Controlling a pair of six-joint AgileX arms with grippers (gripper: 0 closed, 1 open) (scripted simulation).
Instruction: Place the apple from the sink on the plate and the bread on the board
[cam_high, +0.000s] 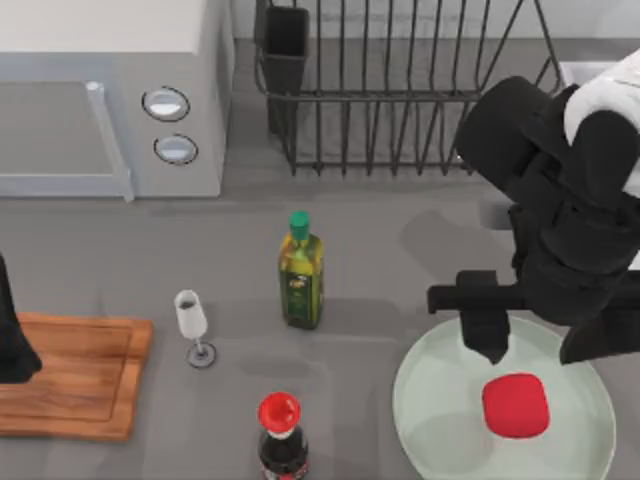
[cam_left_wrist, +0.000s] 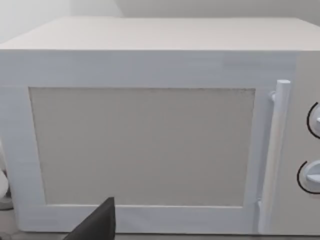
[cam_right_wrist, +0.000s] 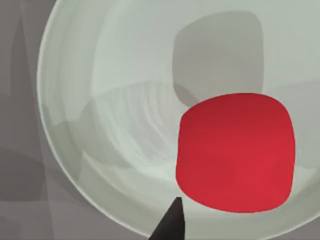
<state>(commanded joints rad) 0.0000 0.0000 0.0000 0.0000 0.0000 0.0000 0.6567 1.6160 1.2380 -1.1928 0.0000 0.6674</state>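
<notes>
Top view: apple (cam_high: 515, 405) lies on the plate (cam_high: 430, 400) at the counter's front right; right pincer (cam_high: 535, 345) hovers spread above it; board (cam_high: 75, 375) at the front left edge, beside the left arm. Right wrist view: apple (cam_right_wrist: 235, 152) rests free on the plate (cam_right_wrist: 100, 100). Left pincer: cannot tell.

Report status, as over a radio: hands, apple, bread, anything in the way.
Right hand open above the plate, clear of the apple. Apple resting on plate. Left arm parked at table's left, over the board. Bread unsighted. No obstruction near plate.
</notes>
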